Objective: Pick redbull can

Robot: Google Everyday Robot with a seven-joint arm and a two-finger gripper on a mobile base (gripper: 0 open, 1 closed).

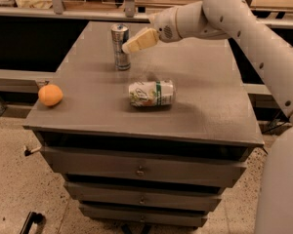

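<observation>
The redbull can (pixel 120 47) stands upright at the back left of the grey cabinet top (pixel 200 96). It is slim, silver and blue, with a silver top. My gripper (pixel 136 42) comes in from the right on a white arm and its cream fingers (pixel 141 39) reach the can's upper right side, right beside or touching it. The can still stands on the cabinet top.
A wider white-and-green can (pixel 152 93) lies on its side in the middle of the top, in front of the redbull can. An orange (pixel 50 95) sits near the front left edge. Drawers run below the top. Shelving stands behind.
</observation>
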